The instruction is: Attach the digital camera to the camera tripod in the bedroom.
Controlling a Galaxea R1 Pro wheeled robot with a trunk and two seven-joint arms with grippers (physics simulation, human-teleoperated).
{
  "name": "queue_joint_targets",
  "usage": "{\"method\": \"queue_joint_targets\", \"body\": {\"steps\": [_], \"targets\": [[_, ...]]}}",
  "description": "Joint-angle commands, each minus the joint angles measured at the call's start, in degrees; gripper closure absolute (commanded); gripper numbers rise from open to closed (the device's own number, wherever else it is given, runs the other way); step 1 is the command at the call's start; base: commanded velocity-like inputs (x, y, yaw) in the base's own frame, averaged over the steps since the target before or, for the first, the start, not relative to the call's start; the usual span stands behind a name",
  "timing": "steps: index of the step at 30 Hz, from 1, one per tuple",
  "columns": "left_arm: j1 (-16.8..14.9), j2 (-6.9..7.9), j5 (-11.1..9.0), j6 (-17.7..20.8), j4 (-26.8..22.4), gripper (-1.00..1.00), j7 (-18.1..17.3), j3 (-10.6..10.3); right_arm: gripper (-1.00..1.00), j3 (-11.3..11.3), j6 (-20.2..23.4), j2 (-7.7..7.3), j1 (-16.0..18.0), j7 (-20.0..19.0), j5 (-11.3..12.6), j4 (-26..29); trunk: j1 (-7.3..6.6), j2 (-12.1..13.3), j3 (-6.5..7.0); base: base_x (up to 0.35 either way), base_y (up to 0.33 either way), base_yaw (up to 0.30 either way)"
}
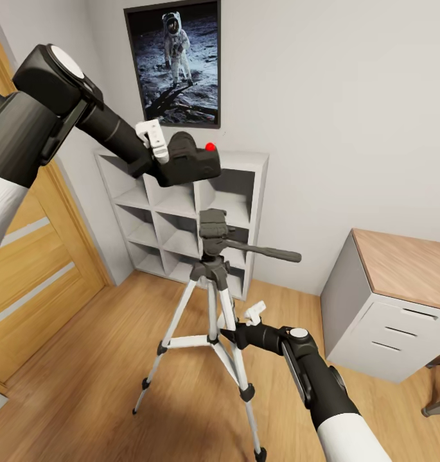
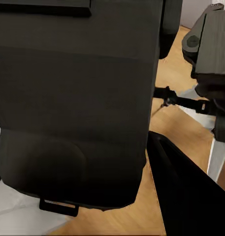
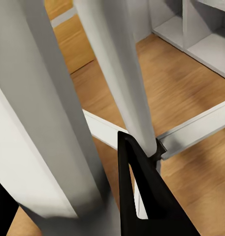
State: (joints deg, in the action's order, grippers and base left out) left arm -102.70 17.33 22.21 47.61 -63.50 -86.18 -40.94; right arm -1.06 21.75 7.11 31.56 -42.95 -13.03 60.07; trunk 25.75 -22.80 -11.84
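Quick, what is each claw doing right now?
Left claw: shut on the digital camera.
Right claw: at the camera tripod leg, open or shut cannot be told.

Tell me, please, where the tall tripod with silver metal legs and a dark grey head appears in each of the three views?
Head view: the tripod stands at centre, below the black camera held by the left gripper.
Left wrist view: its dark head is at the right edge.
Right wrist view: its silver legs loom close.
Shared landmark: the light wood floor.
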Motion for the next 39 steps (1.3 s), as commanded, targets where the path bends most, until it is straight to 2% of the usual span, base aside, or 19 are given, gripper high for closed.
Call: {"method": "queue_joint_targets", "body": {"steps": [1,4,7,10,16,23,32,39], "targets": [[-0.04,-0.29,0.13,0.94,0.27,1.00,-0.45,0.25,1.00,0.06,0.33,-0.04,0.05,-0.62,-0.70,0.41,0.04,-0.11,-0.13,0.000,0.000,0.000],[0.01,-1.25,0.91,1.28,1.00,1.00,-0.21,1.19,1.00,0.03,0.34,-0.35,0.06,-1.52,-2.86,0.87,0.04,-0.11,-0.13,0.000,0.000,0.000],[0.03,-2.21,1.32,2.36,1.14,1.00,-0.13,2.13,1.00,0.02,0.40,-0.77,0.07,-2.49,-3.37,1.11,0.04,-0.11,-0.13,0.000,0.000,0.000],[0.04,-2.44,0.24,3.28,1.12,1.00,-0.06,3.07,1.00,0.01,0.45,-1.24,0.07,-2.87,-3.29,1.26,0.04,-0.11,-0.13,0.000,0.000,0.000],[0.05,-2.42,-1.94,4.77,0.70,1.00,-0.02,3.16,1.00,-0.04,0.38,-1.52,0.05,-2.99,-3.06,1.35,0.04,-0.11,-0.13,0.000,0.000,0.000],[0.05,-2.61,-3.02,7.84,0.47,1.00,-0.11,3.01,1.00,-0.08,0.32,-1.56,0.03,-3.01,-3.00,1.37,0.04,-0.11,-0.13,0.000,0.000,0.000],[0.05,-2.34,-6.32,11.65,0.32,1.00,-0.06,2.52,1.00,-0.08,0.31,-1.57,0.01,-2.98,-2.93,1.29,0.04,-0.11,-0.13,0.000,0.000,0.000],[0.05,-2.24,-8.96,11.93,0.31,1.00,-0.02,1.89,1.00,-0.08,0.31,-1.57,0.03,-2.94,-2.91,1.28,0.04,-0.11,-0.13,0.000,0.000,0.000]]}}
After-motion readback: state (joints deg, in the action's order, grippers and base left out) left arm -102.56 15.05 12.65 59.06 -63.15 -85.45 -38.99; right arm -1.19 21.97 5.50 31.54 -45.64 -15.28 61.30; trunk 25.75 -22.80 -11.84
